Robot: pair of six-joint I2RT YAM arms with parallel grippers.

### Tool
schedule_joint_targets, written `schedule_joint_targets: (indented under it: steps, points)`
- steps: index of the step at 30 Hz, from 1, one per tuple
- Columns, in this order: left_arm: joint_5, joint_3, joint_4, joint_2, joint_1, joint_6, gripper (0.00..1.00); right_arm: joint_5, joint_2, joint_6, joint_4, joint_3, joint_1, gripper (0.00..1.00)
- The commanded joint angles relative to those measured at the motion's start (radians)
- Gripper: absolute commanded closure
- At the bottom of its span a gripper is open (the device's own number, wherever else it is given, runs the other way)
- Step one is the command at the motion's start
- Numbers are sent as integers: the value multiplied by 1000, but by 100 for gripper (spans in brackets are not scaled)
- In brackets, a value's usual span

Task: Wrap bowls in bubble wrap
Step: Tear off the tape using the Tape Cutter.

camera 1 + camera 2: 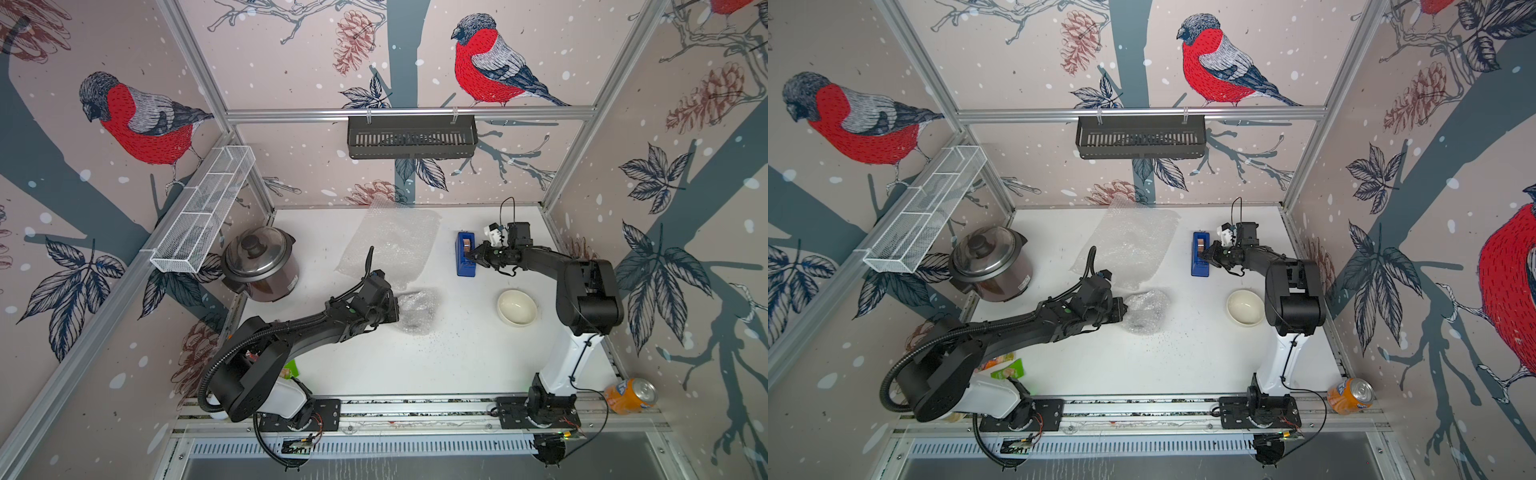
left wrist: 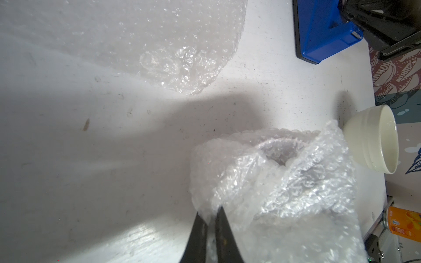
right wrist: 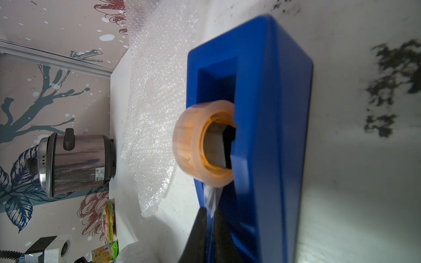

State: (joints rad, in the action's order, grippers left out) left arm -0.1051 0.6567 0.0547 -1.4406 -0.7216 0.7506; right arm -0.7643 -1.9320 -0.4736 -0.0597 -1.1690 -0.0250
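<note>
Now, left fingers [image 2: 197, 239] clamped on bubble-wrap bundle [image 2: 273, 182], right fingers [image 3: 197, 236] pinching tape strip [image 3: 210, 198], cream bowl [image 1: 516, 307] unwrapped

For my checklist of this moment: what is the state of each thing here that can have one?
left pincer, shut on wrapped bundle
right pincer, shut on tape end
wrapped bundle, bunched up
cream bowl, upright, unwrapped
flat bubble wrap sheet, lying spread out
cooker, closed
tape dispenser, upright
</note>
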Motion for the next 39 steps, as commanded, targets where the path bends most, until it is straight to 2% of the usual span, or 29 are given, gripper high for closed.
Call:
schedule_joint_targets:
  steps: [1,9,18,31,39]
  points:
    - [2,-3,28,-3,-2,6,100,-9,16,-21,10,-1,3,96]
    - [4,-14,36,-7,-2,12,100,-60,57,-68,49,-4,-6,99]
    - [3,-7,33,-17,-2,18,100,-64,109,-107,83,49,-13,100]
    - [-1,9,27,-29,-2,17,100,21,322,-180,229,393,-55,100]
    - [-1,16,28,-43,-3,15,100,46,343,-163,227,434,-52,100]
